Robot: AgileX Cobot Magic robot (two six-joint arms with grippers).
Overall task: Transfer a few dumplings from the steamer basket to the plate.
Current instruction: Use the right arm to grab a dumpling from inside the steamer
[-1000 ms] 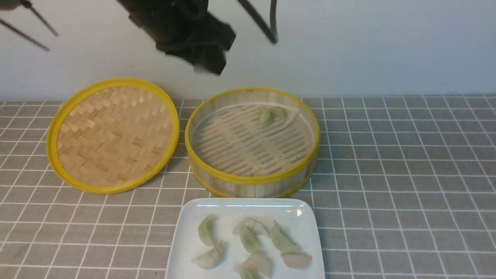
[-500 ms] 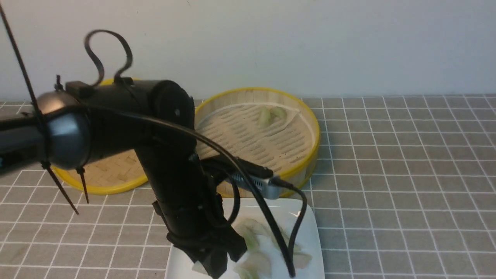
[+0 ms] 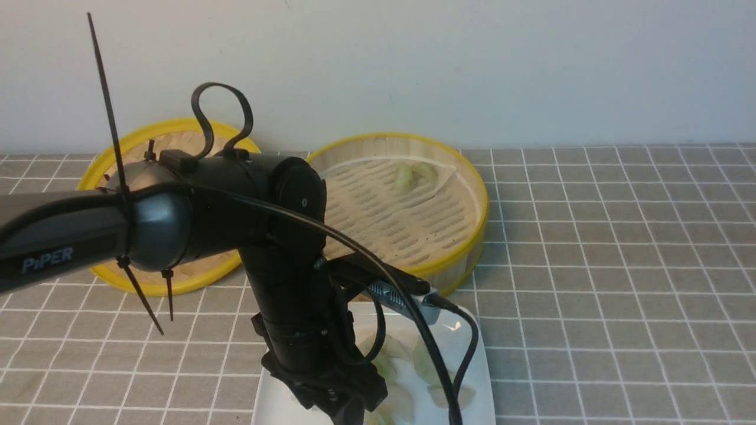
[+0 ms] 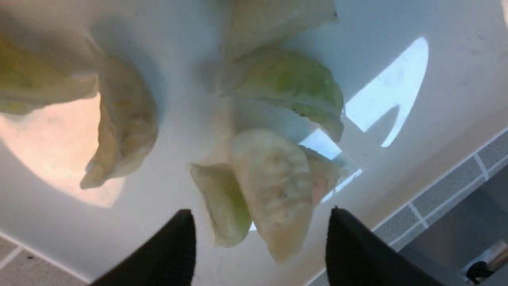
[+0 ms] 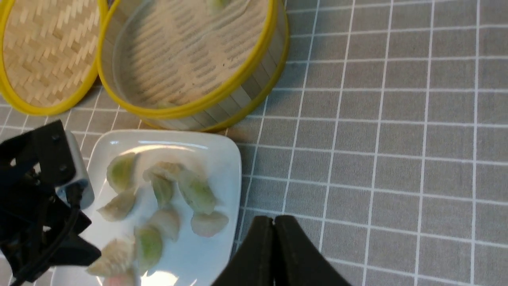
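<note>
While the left gripper [image 4: 260, 213] hangs low over the plate [image 4: 397, 59], its fingers [image 4: 174, 246] stand wide apart and grip nothing. Between them the left wrist view shows a pale dumpling [image 4: 274, 186] resting partly on a greener one [image 4: 222, 202], and neither finger touches it. More dumplings [image 5: 162, 190] lie scattered over the plate, most of them pale green and one near the right side tinged pink [image 5: 208, 223]. In the front view the left arm [image 3: 283, 283] hides much of the plate, which sits at the near edge of the table [image 3: 620, 295], just in front of the basket [image 3: 466, 177]. Two dumplings [image 3: 413, 173] are in the basket, side by side near its far wall on the paper liner [image 3: 449, 177], and at least one more lies by its near wall. The lid [image 5: 43, 51] lies flat just beside the basket on its left. The right gripper [image 5: 274, 224] has its fingers pressed together and holds nothing. It hovers over bare table just to the right of the plate.
</note>
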